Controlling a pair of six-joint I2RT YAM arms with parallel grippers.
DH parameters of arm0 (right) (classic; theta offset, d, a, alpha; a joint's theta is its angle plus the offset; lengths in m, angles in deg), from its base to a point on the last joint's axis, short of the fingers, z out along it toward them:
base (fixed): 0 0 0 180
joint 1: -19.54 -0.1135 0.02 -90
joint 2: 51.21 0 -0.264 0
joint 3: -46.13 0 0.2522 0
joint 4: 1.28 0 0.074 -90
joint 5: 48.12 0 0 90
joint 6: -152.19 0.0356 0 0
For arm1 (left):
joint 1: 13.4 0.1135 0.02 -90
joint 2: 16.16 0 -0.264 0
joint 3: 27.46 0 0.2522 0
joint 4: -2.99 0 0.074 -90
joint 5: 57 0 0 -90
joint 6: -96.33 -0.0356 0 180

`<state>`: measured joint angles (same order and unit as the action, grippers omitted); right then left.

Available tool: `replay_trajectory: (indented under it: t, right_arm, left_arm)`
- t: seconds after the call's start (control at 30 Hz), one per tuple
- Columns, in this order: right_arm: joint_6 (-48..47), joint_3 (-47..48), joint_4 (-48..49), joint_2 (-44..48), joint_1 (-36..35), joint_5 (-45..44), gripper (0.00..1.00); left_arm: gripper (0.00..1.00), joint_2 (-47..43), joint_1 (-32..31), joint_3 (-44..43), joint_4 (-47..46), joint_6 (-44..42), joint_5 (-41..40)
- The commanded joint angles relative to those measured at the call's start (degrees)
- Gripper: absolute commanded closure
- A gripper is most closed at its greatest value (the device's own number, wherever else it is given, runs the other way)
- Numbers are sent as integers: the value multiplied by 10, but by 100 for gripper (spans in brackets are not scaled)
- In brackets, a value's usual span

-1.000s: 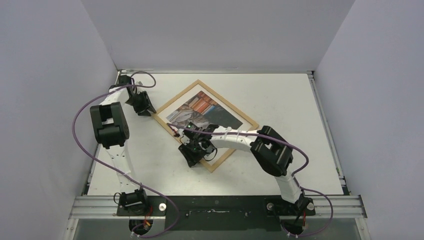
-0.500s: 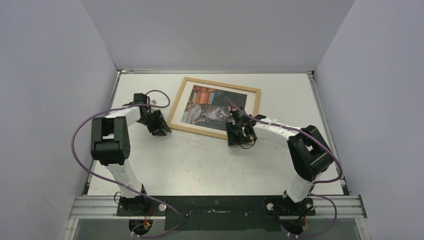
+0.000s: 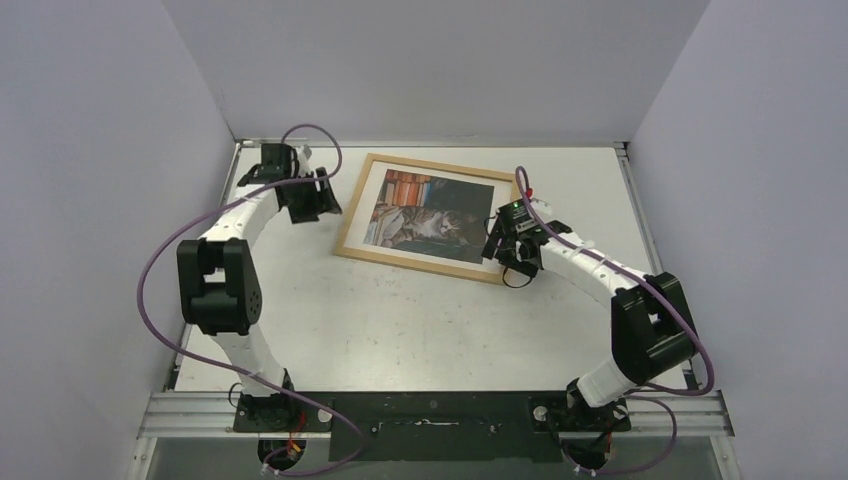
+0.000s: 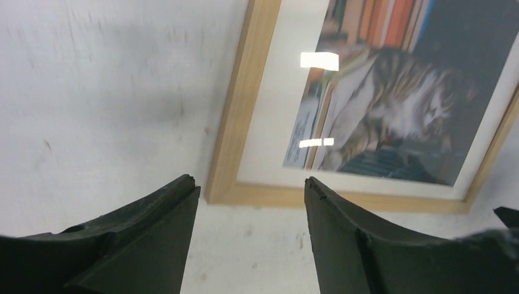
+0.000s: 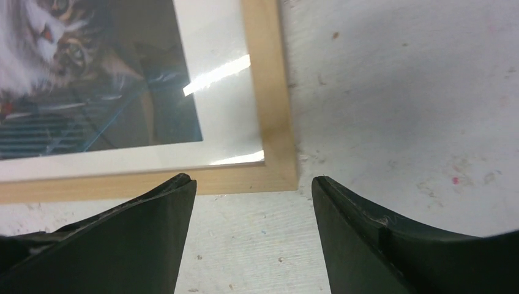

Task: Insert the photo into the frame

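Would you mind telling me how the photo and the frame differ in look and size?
The photo is a colourful print of a tabby cat with books against a dark ground; the frame is plain light wood. The photo is smaller and lies inside the frame, which runs around it as a thin border. Both are rectangular, lie flat and sit at the same angle.

The frame (image 4: pixel 243 92) turned; left pincer (image 4: pixel 250 187) and right pincer (image 5: pixel 252 180) opened.
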<state>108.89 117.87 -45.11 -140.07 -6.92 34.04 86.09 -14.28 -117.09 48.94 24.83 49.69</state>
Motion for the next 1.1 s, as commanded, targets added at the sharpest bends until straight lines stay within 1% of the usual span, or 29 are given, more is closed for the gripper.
replay_trajectory:
  t: [0.0, 0.07, 0.23, 0.27, 0.33, 0.37, 0.47, 0.6, 0.7, 0.77, 0.87, 0.93, 1.07]
  right_arm:
    - [34, 2, -20, 35, 34, -42, 28]
    - [16, 11, -8, 27, 59, -26, 25]
    - [-3, 62, 18, -25, 119, 4, 22]
    - [-2, 77, 18, -42, 131, 9, 23]
    - [3, 110, 13, -77, 149, 11, 27]
    - [2, 123, 15, -98, 156, 11, 30]
    - [-4, 171, 12, -156, 170, 12, 34]
    - [-31, 229, 25, -235, 183, 70, 32]
    - [-30, 254, 47, -267, 186, 110, 32]
    - [-29, 266, 59, -278, 186, 122, 34]
    - [-39, 286, 71, -295, 188, 146, 42]
    - [-53, 296, 85, -305, 190, 171, 47]
    - [-92, 325, 87, -339, 200, 234, 56]
  left_arm:
    - [36, 79, -1, -127, -30, -29, 6]
    - [34, 134, 0, -174, -34, -27, 5]
    - [32, 234, 0, -270, -22, -26, -4]
    - [33, 248, 0, -283, -18, -23, -3]
    - [37, 260, 0, -290, -18, -17, -1]
    - [38, 259, 0, -284, -27, -11, 2]
    - [40, 251, 0, -253, -58, -1, 14]
    - [40, 256, -2, -236, -56, 0, 62]
    - [46, 250, -8, -213, -56, 10, 81]
    - [52, 239, -13, -190, -57, 19, 85]
    - [62, 216, -19, -146, -64, 32, 93]
    - [67, 196, -23, -112, -69, 44, 97]
    - [68, 151, -40, -37, -72, 60, 93]
